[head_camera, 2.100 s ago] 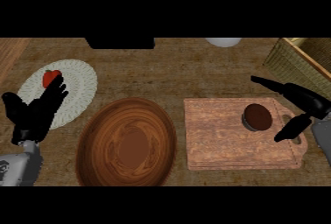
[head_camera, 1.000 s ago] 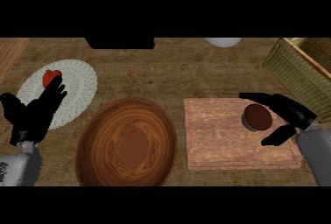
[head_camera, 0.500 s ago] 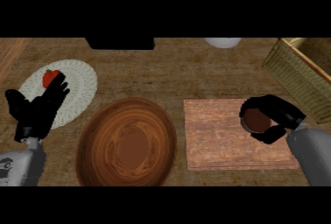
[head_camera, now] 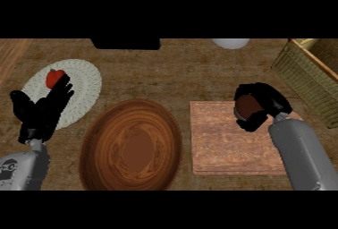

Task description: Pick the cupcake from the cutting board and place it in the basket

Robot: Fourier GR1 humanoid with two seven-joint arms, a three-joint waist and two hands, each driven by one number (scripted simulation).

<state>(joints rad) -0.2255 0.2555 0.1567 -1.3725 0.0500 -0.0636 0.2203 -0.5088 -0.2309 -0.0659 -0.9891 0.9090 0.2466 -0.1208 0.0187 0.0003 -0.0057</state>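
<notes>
A brown cupcake (head_camera: 247,106) is wrapped by the curled fingers of my right hand (head_camera: 265,103), over the middle of the far edge of the reddish cutting board (head_camera: 224,143). Only its dark side shows between the fingers; whether it touches the board I cannot tell. The wicker basket (head_camera: 310,78) stands at the right edge, further back than the hand and apart from it. My left hand (head_camera: 41,112) rests open, fingers up, at the left, over the near edge of a white plate.
A white woven plate (head_camera: 79,91) with a red fruit (head_camera: 55,78) lies at the left. A large brown wooden plate (head_camera: 132,145) sits in the middle. A black object (head_camera: 125,43) and a pale round object (head_camera: 230,43) stand at the back edge.
My right hand came down onto the cupcake and curled round it, then moved with it toward the board's far edge. The left hand stayed where it was.
</notes>
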